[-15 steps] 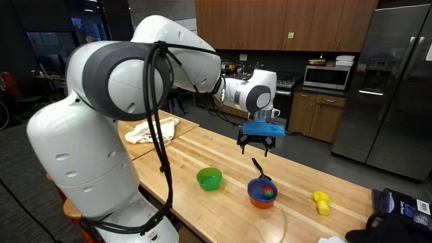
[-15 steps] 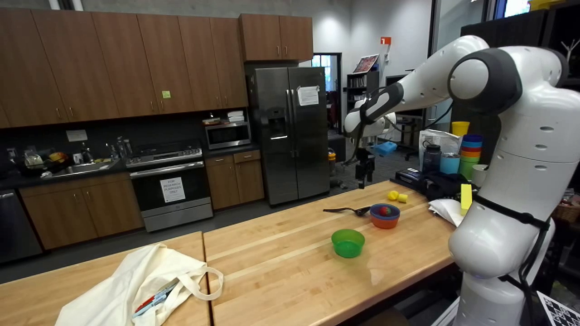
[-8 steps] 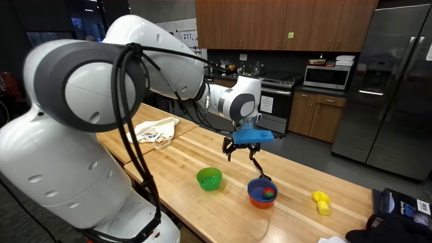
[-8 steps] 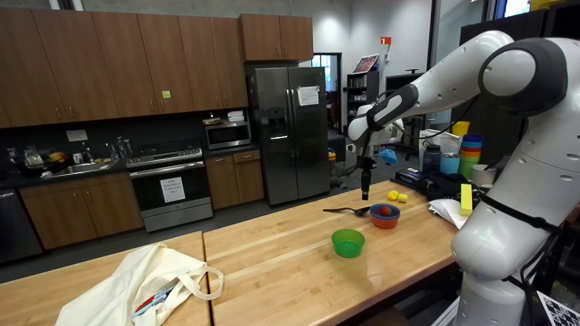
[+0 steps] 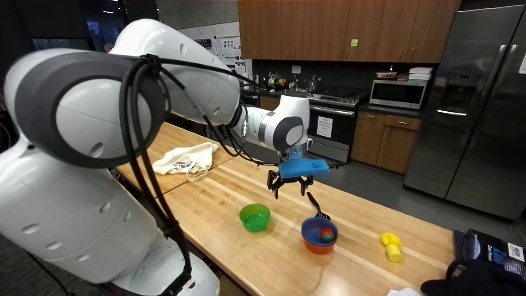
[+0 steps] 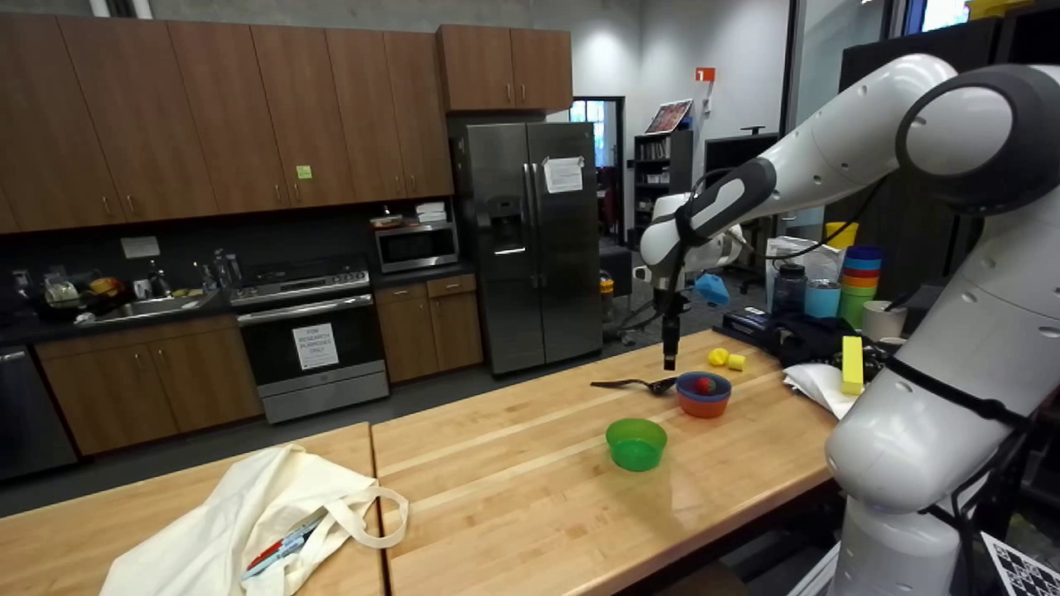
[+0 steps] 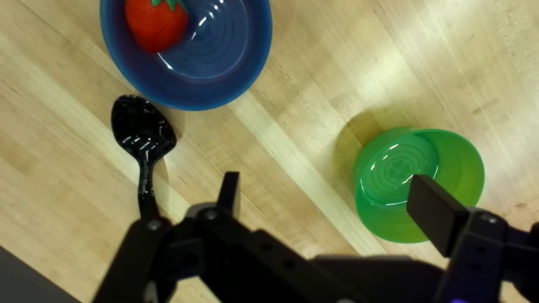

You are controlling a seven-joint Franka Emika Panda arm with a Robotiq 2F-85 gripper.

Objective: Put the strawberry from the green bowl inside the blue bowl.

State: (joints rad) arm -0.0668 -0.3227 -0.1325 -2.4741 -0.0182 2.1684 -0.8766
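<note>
The red strawberry (image 5: pixel 327 234) with green leaves lies inside the blue bowl (image 5: pixel 311 225). It also shows in an exterior view (image 6: pixel 704 386) and in the wrist view (image 7: pixel 156 25), near the bowl's wall. The blue bowl (image 7: pixel 210 90) stands nested in an orange-red bowl (image 5: pixel 318 248). The green bowl (image 5: pixel 254 220) holds nothing; it also shows in the wrist view (image 7: pixel 400 229), partly behind a finger. My gripper (image 5: pixel 290 195) hangs above the table, apart from both bowls. In the wrist view its fingers (image 7: pixel 324 185) are wide apart with nothing between them.
A black spoon (image 7: pixel 145 176) lies beside the blue bowl. Yellow objects (image 5: pixel 392 247) lie farther along the table. A cream cloth bag (image 6: pixel 248 521) lies on the adjoining table. A black box (image 5: pixel 493 246), dark cloth and several stacked cups (image 6: pixel 861 277) stand at the table's end.
My gripper has moved across the table toward the green bowl's side and sunk a little lower. The strawberry, the bowls and the spoon have not moved.
</note>
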